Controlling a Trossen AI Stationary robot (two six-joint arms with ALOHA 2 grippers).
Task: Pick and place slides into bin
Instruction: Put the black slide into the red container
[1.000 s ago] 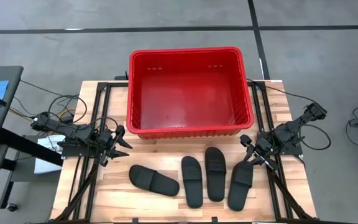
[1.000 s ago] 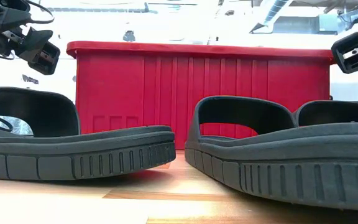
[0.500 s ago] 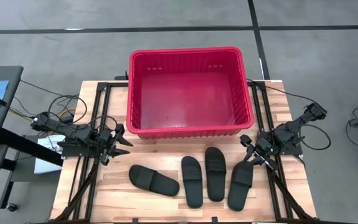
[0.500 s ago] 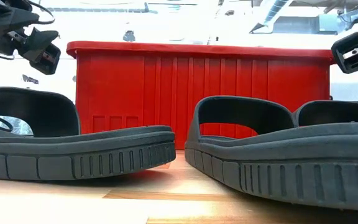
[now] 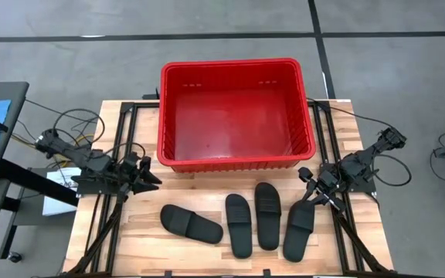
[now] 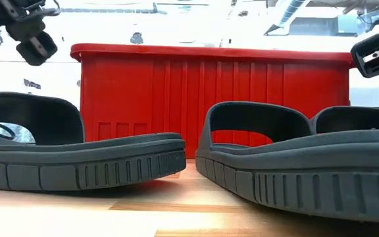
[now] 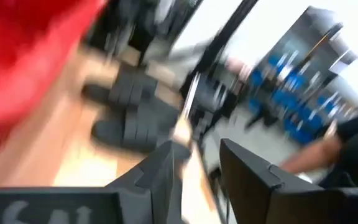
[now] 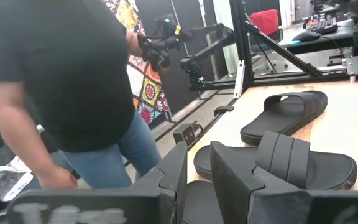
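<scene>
Currently, operator, your stock left to right: left gripper (image 5: 147, 175), fingers slightly apart, empty, above the table's (image 5: 130, 247) left side; four slides (image 5: 191, 223) on wood before the empty bin (image 5: 236, 116). Right gripper (image 5: 310, 194) (narrow gap, nothing held) hovers over the rightmost slide (image 5: 299, 229), which lies lengthwise front-to-back. Person stands at the table's near side.

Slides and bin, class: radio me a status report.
Left gripper empty, left of bin. Right gripper open, empty, over rightmost slide. Four slides on table, bin empty. Nothing blocking.
</scene>
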